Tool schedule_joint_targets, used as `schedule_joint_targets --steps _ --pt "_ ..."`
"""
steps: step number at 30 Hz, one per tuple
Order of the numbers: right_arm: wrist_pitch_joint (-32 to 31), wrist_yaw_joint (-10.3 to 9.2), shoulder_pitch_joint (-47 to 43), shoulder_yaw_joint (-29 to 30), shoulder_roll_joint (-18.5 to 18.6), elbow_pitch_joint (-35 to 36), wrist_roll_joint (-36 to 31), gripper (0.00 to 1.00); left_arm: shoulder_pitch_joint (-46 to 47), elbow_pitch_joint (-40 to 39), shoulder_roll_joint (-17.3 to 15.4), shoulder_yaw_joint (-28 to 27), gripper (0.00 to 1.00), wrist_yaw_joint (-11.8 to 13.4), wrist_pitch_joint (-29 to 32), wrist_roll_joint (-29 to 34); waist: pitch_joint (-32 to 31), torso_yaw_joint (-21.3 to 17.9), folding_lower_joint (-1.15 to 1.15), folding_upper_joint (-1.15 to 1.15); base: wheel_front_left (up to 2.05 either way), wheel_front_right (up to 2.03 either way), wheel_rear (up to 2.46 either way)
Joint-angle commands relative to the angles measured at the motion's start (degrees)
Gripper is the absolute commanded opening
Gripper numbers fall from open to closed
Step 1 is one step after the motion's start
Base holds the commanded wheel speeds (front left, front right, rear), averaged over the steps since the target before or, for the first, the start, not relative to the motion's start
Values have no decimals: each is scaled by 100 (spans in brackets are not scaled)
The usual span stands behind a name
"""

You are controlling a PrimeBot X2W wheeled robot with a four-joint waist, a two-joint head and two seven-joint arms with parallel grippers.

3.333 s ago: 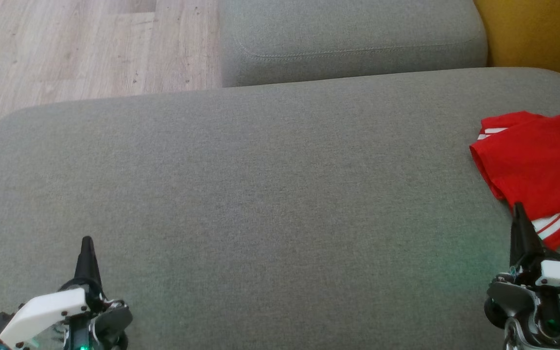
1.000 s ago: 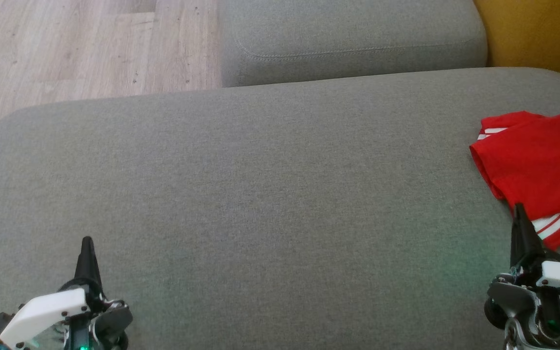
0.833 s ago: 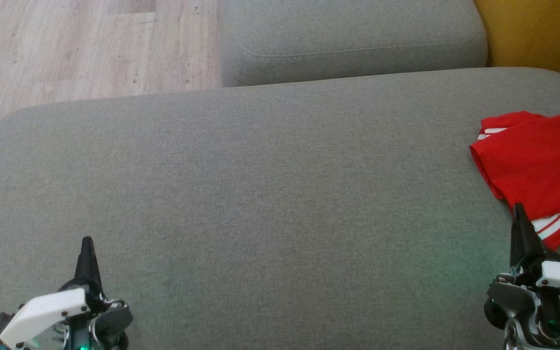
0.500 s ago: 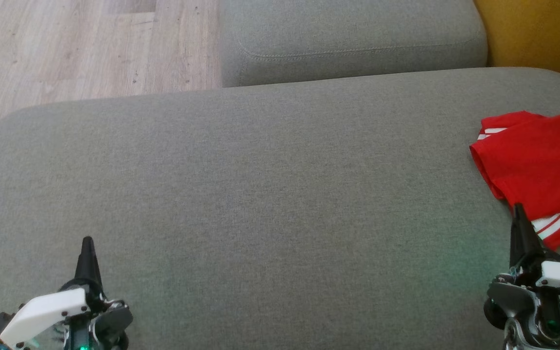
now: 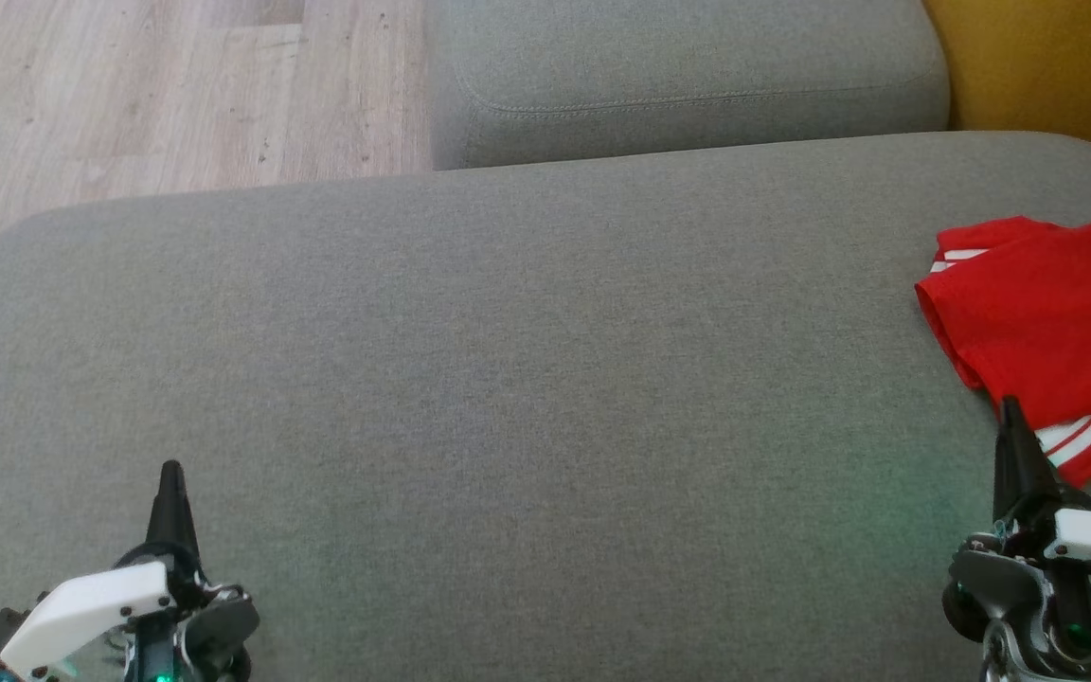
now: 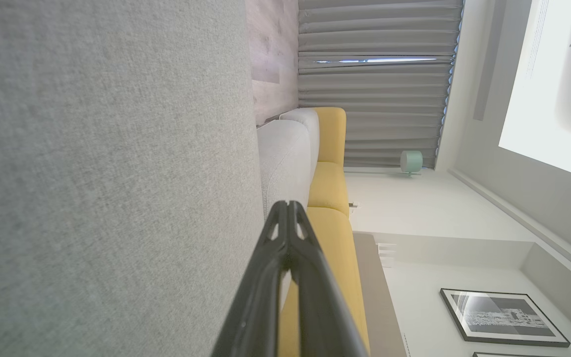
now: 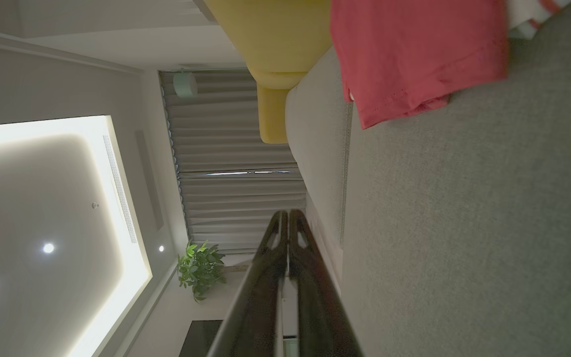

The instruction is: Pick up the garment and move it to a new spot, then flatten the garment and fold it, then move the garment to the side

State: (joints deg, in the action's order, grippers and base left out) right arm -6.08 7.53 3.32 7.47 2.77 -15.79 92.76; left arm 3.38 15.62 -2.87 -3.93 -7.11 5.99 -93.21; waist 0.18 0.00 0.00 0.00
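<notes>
Grippers first: our left gripper (image 5: 169, 468) sits low at our left above the near part of the grey seat cushion (image 5: 508, 379). Its two dark fingers are pressed together into a single point, with nothing between them. Our right gripper (image 5: 1010, 405) sits low at our right, likewise closed tight and empty. In its wrist view the two fingers meet along their length and no cloth is caught in them.

Just beyond that right fingertip lies the garment (image 5: 1047, 313), bright red with pairs of white stripes. One pair shows at its far left corner and another along its near edge. It is gathered into a compact, roughly rectangular bundle with layers stacked over one another. The right wrist view shows a doubled hem along one side, and in the head view the bundle runs off the right edge.

The garment rests on the right end of the seat cushion, ahead of our right gripper and a little to its right. In the head view the fingertip overlaps the striped near edge, and from there we cannot tell whether they touch. The wrist view, though, shows bare grey fabric between the tip and the nearest hem. The garment is well apart from our left gripper — nearly the whole width of the cushion lies between them.

Farther out, a second grey cushion (image 5: 678, 76) butts against the far side of the seat. There is wooden floor (image 5: 129, 85) at the far left and yellow upholstery (image 5: 1047, 57) at the far right. Past the fingers, both wrist views show a pleated grey curtain (image 6: 374, 74).
</notes>
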Motion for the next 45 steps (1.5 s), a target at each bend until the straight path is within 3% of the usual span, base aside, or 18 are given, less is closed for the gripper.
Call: schedule_joint_targets --steps 1,45 --pt "-22 -4 284 -117 30 178 -41 0 278 -159 -30 -223 0 -37 20 75 0 0 0 0 0 0 0" --pt "-34 -4 285 -102 20 177 -53 0 280 -158 -15 -244 0 -37 37 92 0 0 0 0 0 0 0"
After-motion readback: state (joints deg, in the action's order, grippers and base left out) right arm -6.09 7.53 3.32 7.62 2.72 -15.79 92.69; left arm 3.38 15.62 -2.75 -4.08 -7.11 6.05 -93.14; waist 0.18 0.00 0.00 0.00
